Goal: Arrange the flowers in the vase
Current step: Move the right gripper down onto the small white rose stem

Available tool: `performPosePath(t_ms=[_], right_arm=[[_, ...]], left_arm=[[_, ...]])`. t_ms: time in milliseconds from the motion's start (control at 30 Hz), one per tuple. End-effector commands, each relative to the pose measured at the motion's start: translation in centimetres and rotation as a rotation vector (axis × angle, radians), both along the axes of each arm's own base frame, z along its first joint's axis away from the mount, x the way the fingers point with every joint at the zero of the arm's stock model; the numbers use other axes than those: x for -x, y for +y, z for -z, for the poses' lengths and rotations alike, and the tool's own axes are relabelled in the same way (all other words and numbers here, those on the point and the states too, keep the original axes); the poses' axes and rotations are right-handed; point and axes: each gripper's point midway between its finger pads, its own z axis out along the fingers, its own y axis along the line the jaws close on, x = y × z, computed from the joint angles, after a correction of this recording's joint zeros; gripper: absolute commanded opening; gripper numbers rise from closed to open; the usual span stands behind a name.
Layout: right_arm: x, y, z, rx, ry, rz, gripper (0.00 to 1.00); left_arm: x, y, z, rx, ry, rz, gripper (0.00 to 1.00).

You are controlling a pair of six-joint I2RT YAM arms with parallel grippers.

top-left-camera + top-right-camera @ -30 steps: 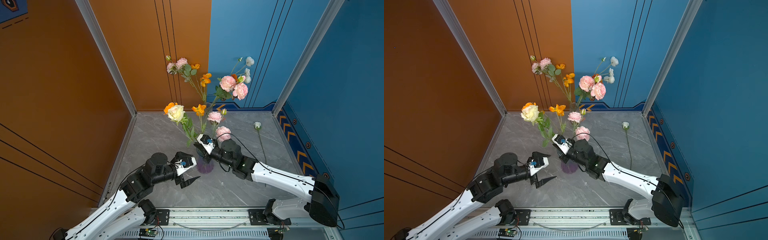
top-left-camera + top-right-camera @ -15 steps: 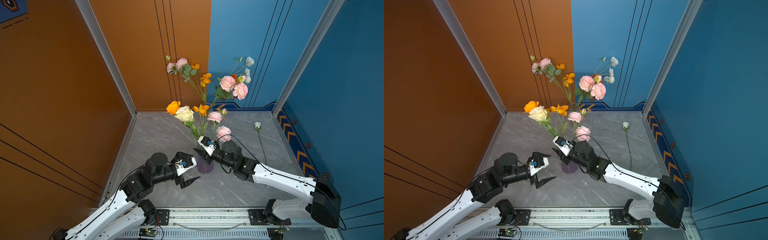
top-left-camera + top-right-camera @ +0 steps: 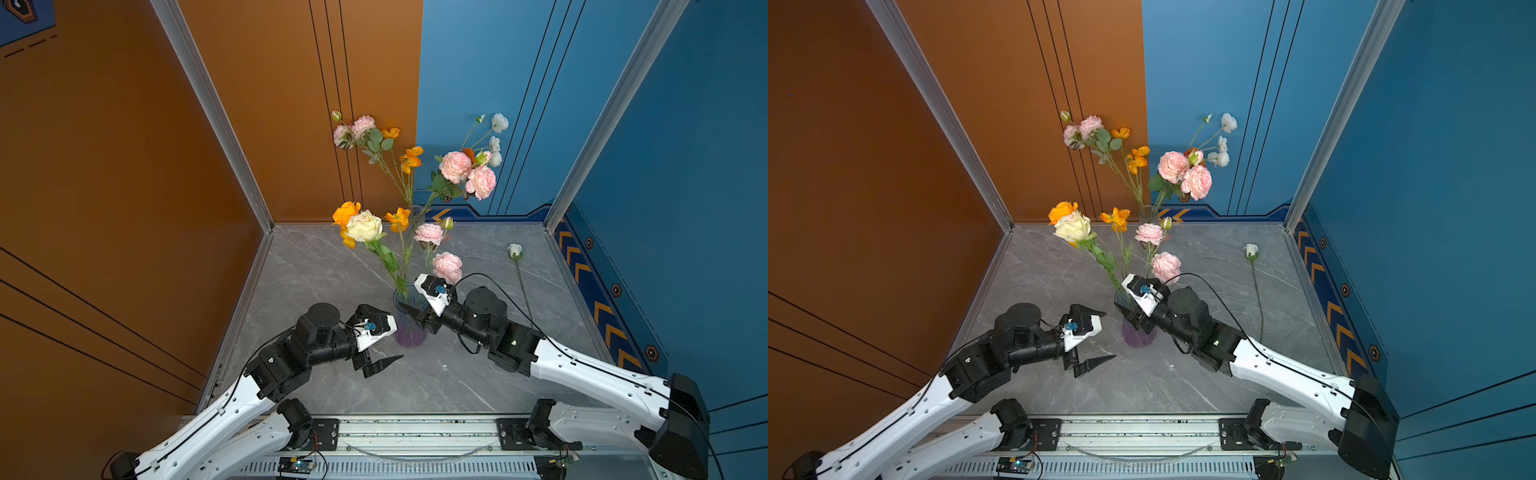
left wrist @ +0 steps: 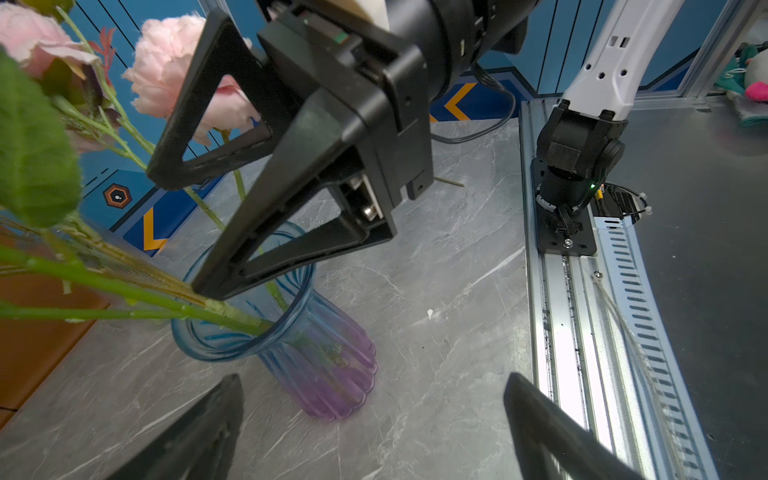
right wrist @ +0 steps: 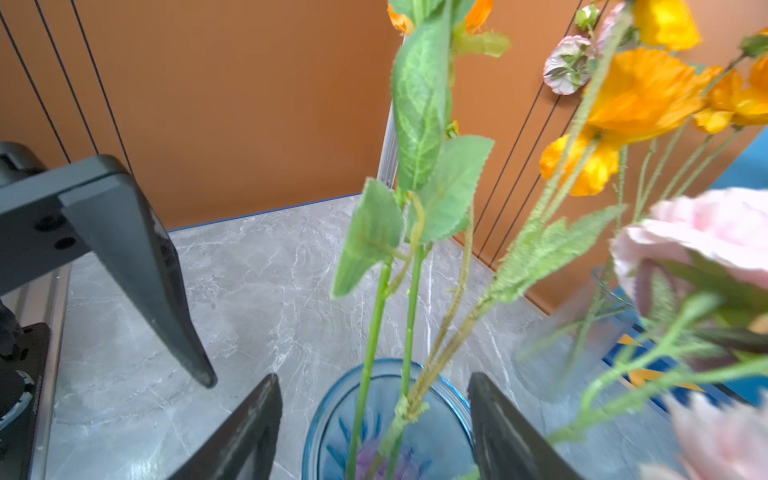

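Observation:
A ribbed blue and purple glass vase [image 3: 409, 332] [image 3: 1137, 334] [image 4: 320, 374] [image 5: 440, 432] stands mid-table. It holds flowers: a cream rose [image 3: 365, 225] [image 3: 1073, 226], orange blooms [image 3: 397, 219] [image 5: 640, 95] and pink blooms [image 3: 447, 267] [image 4: 166, 79]. My right gripper [image 3: 411, 316] [image 5: 372, 378] [image 4: 187, 235] hovers open over the vase mouth. The green stems [image 5: 409, 307] pass between its fingers without touching them. Left of the vase, my left gripper [image 3: 392, 336] [image 3: 1108, 334] [image 4: 374, 378] stands open and empty, well above the table.
A clear vase [image 3: 417, 212] of pink, orange and white flowers stands at the back wall. One white flower [image 3: 515, 250] [image 3: 1250, 250] lies on the table at the right, stem toward the front. A metal rail [image 3: 415, 432] runs along the front edge.
My right gripper has opened and let go of the cream rose's stem. The rose has swung a little to the right in the vase. The left arm has not moved.

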Motion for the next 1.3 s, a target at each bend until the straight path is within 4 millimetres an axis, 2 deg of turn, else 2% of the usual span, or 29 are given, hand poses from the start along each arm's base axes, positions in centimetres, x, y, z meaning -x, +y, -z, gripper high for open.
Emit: performPosePath(t_ms=[0,100,267,367,400,433,533,667,700,733,833,933,1033,1267], right_arm=[[-0.8,-4.0,0.1,-0.004,0.073,0.16,0.72],[-2.4,-9.2,0.3,-0.015,0.132,0.367,0.72],[-3.1,-16.3,0.7,-0.096,0.153,0.589,0.77],[-4.1,-23.3,1.6,-0.155,0.185,0.887,0.79],[-4.4,-25.8,2.5,-0.149,0.228,0.997,0.79],[-4.6,-28.4,4.0,-0.129,0.305,1.106,0.77],[-5.5,-32.7,8.6,-0.089,0.567,1.243,0.68],[-6.9,-35.5,13.9,-0.09,0.801,1.291,0.59],[-7.3,-36.3,15.1,-0.064,0.833,1.313,0.55],[-7.9,-37.0,16.2,-0.028,0.857,1.33,0.5],[-10.2,-38.2,18.7,0.038,0.898,1.342,0.43],[-12.8,-38.5,20.5,0.085,0.919,1.317,0.41],[-14.8,-38.8,21.9,0.127,0.95,1.309,0.34],[-17.6,-39.0,25.0,0.168,1.009,1.252,0.34]], left_arm=[[0.9,-1.4,-2.0,0.063,-0.019,0.078,0.98],[1.4,-2.9,-3.2,0.061,-0.035,0.123,0.98],[2.8,-5.8,-4.5,0.018,-0.127,0.218,0.98],[3.2,-7.9,-4.8,-0.011,-0.161,0.277,0.98],[3.3,-8.7,-4.2,-0.034,-0.151,0.298,0.98],[3.3,-9.7,-4.7,-0.043,-0.156,0.319,0.98],[3.4,-11.8,-2.3,-0.112,-0.136,0.356,0.98],[2.9,-12.9,0.0,-0.137,-0.084,0.316,0.98],[2.7,-12.9,0.2,-0.129,-0.092,0.295,0.98],[2.6,-12.7,1.3,-0.137,-0.093,0.279,0.98],[2.5,-12.7,1.5,-0.113,-0.126,0.251,0.98],[2.3,-12.8,1.5,-0.115,-0.135,0.234,0.98],[2.2,-12.9,1.8,-0.12,-0.13,0.233,0.98],[2.5,-13.0,1.8,-0.114,-0.12,0.241,0.98]])
